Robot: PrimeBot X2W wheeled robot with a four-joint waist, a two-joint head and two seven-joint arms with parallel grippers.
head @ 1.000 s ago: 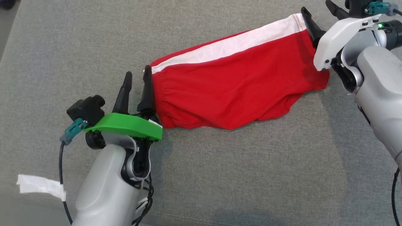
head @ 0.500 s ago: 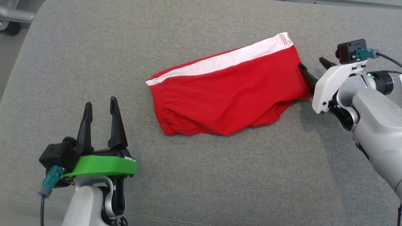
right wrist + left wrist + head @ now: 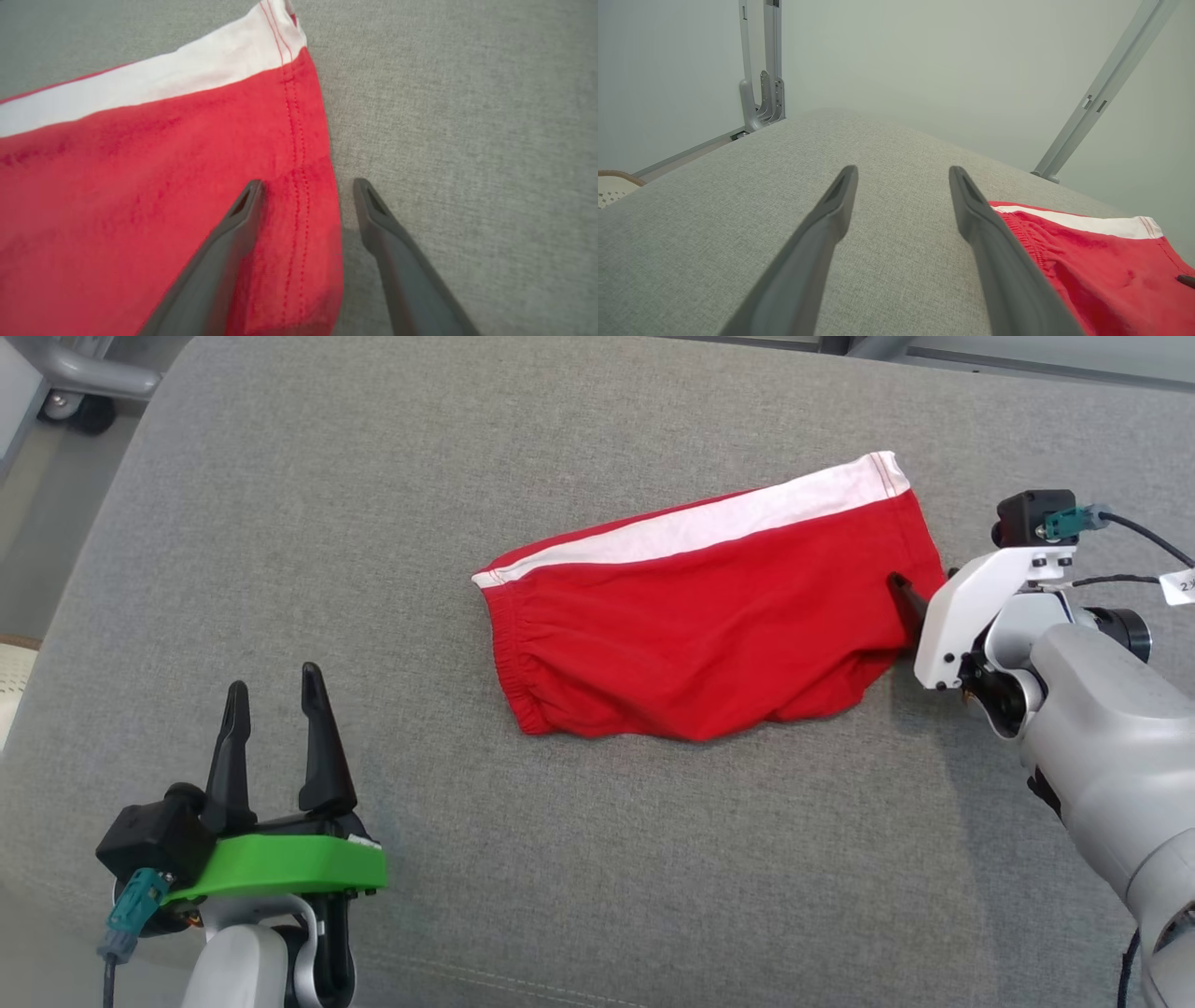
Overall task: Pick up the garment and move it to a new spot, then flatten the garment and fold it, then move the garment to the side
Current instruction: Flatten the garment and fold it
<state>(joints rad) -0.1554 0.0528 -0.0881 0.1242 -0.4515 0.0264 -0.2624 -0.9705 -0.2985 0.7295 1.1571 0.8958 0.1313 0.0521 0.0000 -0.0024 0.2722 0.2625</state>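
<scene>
The garment [image 3: 709,625], red shorts with a white stripe, lies folded flat on the grey cushion [image 3: 560,859]. My left gripper [image 3: 272,683] is open and empty at the lower left, well clear of the garment's gathered left end. In the left wrist view the left gripper [image 3: 903,171] points over bare cushion, with the garment [image 3: 1092,266] to its right. My right gripper [image 3: 926,583] is open at the garment's right edge. In the right wrist view the right gripper [image 3: 308,184] straddles the stitched side seam of the garment [image 3: 140,177], one finger over red cloth, the other over the cushion.
The cushion's left edge drops to the floor, where a metal frame on a wheel [image 3: 84,378] stands at the top left. A pale woven object [image 3: 14,672] shows at the far left. Slanted metal rails [image 3: 1101,88] rise behind the cushion.
The camera has shifted. My left gripper has drawn back from the garment's left end toward the lower left. My right gripper has come down from the white corner along the right edge.
</scene>
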